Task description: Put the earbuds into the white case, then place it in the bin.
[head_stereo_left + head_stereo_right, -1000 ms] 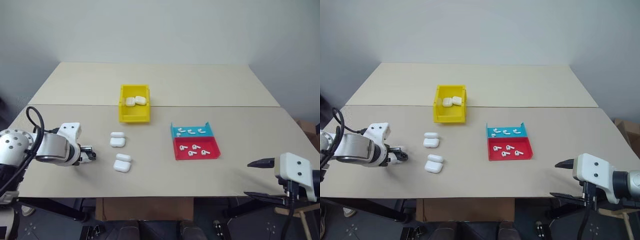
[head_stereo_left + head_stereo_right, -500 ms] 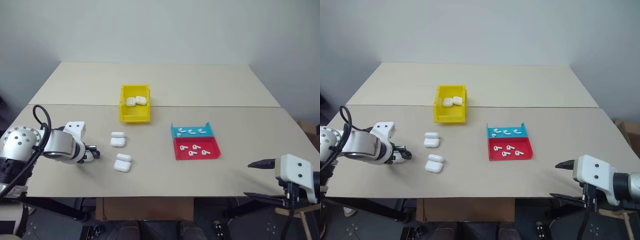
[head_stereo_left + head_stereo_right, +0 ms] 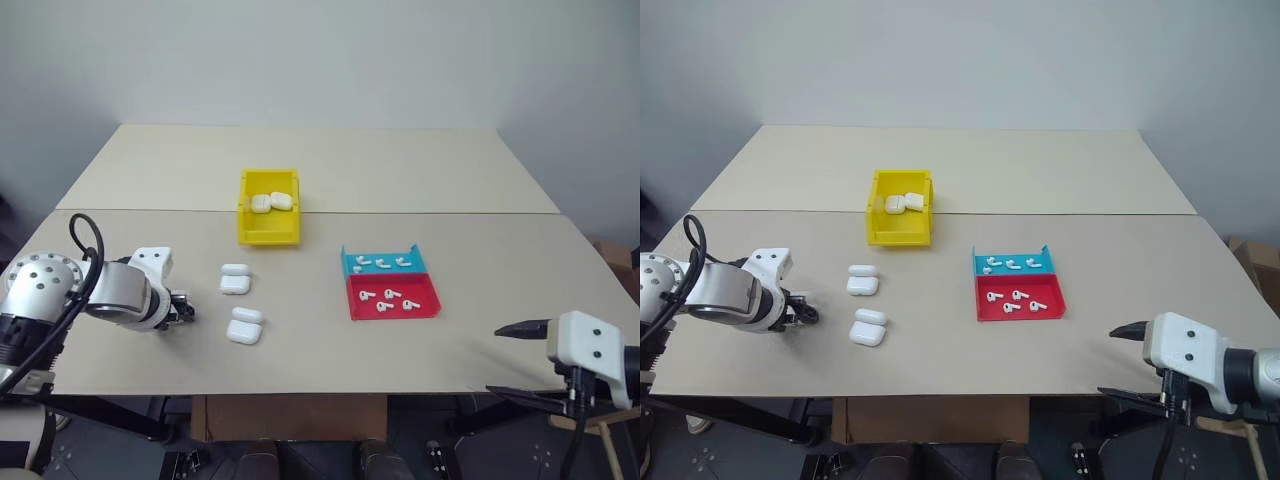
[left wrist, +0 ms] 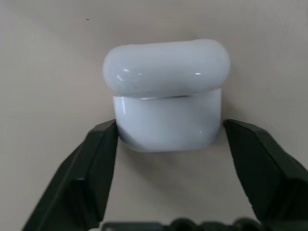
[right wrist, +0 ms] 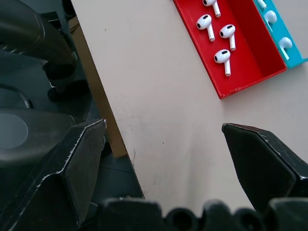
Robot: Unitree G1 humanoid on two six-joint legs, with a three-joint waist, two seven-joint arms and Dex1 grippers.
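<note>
I've got the left gripper (image 4: 168, 139) closed in around a white case (image 4: 167, 94) on the table (image 3: 330, 350), lid up; both fingertips sit right at its sides, contact unclear. Right gripper (image 5: 163, 139) wide open, holding nothing, hanging over the table's front edge. Earbuds (image 3: 390, 298) in the red-and-blue tray (image 3: 432, 306). Yellow bin (image 3: 268, 234) holds 2 cases.

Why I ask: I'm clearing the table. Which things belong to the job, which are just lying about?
Job: earbuds, case before the left claw, bin, tray holding the earbuds.
Also part of the job: two cases already in the bin.
</note>
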